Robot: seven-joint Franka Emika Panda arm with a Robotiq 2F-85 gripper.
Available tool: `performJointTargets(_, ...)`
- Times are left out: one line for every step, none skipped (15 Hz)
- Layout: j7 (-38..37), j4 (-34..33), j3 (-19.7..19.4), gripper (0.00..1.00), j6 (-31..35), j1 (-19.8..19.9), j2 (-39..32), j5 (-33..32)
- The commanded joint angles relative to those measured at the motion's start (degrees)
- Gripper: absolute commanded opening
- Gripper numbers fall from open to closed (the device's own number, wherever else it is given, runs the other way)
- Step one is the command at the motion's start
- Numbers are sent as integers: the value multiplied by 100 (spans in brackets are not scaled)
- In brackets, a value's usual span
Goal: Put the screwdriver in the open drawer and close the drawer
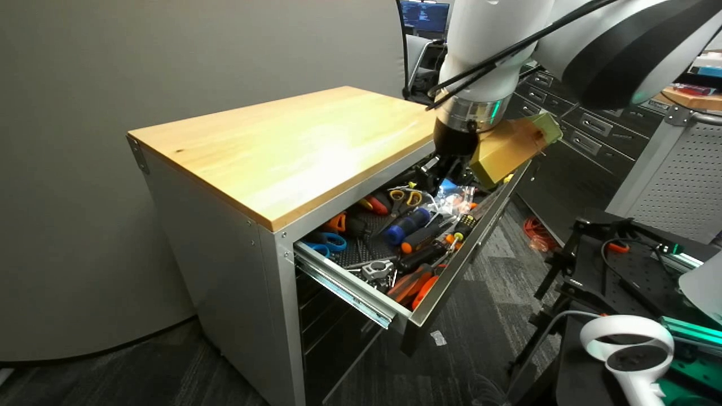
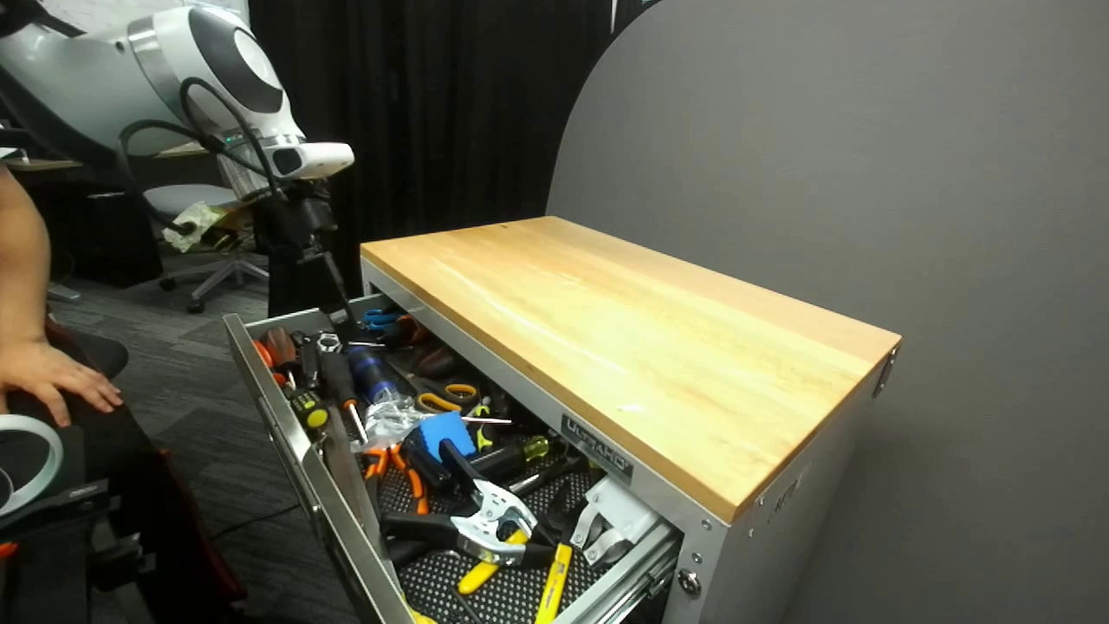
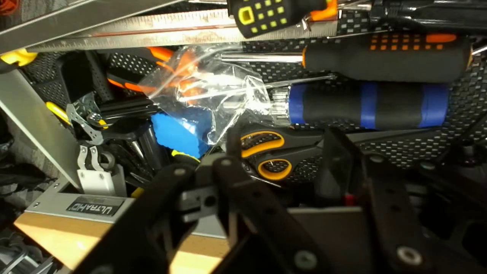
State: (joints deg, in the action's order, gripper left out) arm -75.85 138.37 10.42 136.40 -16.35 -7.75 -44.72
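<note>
The stubby black screwdriver with yellow marks [image 1: 465, 225] lies among other tools along the front wall inside the drawer. It also shows in an exterior view [image 2: 309, 409] and at the top of the wrist view [image 3: 262, 17]. The wide grey drawer [image 1: 445, 286] is pulled out and full of tools in both exterior views [image 2: 296, 444]. My gripper [image 3: 283, 152] is open over the drawer, with its fingers apart and nothing seen between them. Below it lie yellow-rimmed scissors [image 3: 272, 171]. The gripper points down in both exterior views [image 1: 437, 177] [image 2: 345, 299], apart from the screwdriver.
The cabinet's wooden top [image 1: 282, 152] has its edge close beside my gripper. A blue-banded handle [image 3: 367, 104], a clear plastic bag [image 3: 228, 82] and a blue block [image 3: 180, 133] lie in the drawer. A person's hand [image 2: 61, 381] rests near the drawer's front.
</note>
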Motion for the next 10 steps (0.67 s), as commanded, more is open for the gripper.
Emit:
performJointTargets(-5,129,-47,90,92,103,189,-8)
performJointTargets(132,178,-62,96,98,159,227,108)
performJointTargets(600,236,-61,100,-18,252,263,405)
performJointTargets(1124,337,-65,100,63,358,298,694)
performJointTargets(1584,494,-37,100,178,461,242,923)
performJointTargets(2019,609,-64,100,140,540,274,1179)
performJointTargets(2452,735,-90,100,129,620,275,1396)
performJointTargets(2876,837,-118,100,49,691,263,1615)
performJointTargets(3297,913,-147,100,1,759,216,1829)
performJointTargets(3717,972,-175,100,-106,811,184,2028)
